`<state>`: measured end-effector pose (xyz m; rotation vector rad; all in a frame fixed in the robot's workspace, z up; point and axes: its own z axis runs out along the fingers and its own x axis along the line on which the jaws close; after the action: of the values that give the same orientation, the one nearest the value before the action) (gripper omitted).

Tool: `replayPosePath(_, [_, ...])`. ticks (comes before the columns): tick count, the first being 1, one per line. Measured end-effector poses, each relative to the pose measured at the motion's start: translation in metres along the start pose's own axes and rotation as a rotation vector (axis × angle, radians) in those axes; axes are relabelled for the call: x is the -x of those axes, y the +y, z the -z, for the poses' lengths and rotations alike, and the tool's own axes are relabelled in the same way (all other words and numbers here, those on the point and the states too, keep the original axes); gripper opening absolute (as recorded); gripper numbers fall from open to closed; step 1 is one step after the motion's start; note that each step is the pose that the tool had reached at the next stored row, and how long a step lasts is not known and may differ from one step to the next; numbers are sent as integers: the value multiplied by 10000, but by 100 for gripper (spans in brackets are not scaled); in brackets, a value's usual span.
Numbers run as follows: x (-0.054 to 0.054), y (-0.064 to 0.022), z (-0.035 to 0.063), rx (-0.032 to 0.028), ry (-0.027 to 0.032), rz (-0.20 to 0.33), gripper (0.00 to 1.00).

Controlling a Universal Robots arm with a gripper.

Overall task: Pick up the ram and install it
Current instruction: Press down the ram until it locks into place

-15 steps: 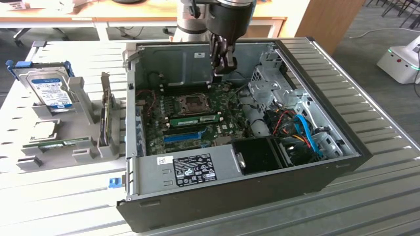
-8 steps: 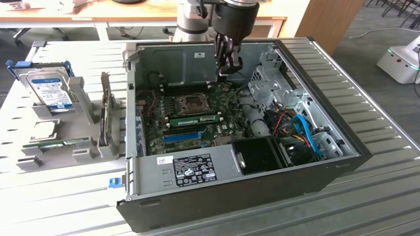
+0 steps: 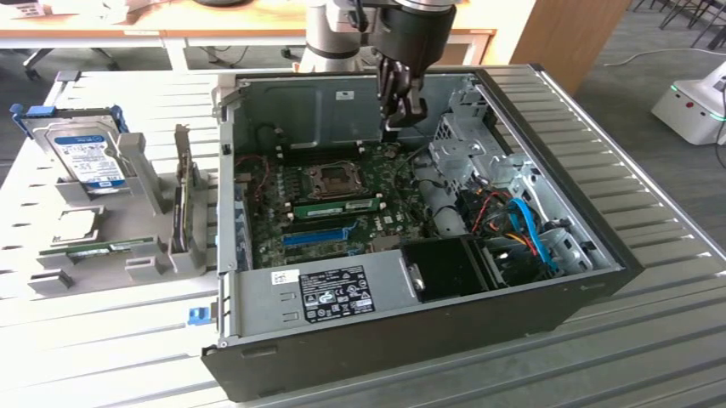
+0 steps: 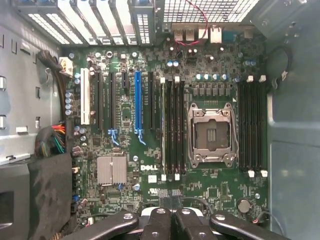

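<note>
The open computer case (image 3: pixel 567 289) sits on the surface (image 3: pixel 658 357). Over its motherboard (image 3: pixel 392 219) my pincer (image 3: pixel 399 119) hangs clenched, empty. The ram (image 3: pixel 340 205) looks seated beside the CPU socket (image 3: pixel 337 177), so I judge installation done.

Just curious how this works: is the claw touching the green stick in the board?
Apart. The exterior view shows bare board between the gripper and the seated ram.

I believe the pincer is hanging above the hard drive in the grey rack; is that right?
Not quite. The exterior view shows the pincer hanging above the motherboard inside the open computer case. The hard drive does stand in the grey rack, outside the case.
</note>
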<state>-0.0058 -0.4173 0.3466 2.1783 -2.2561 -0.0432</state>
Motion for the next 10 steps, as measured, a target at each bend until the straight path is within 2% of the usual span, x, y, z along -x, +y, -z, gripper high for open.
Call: replayPosePath(10, [0,-2,-17,0,-2,0,11])
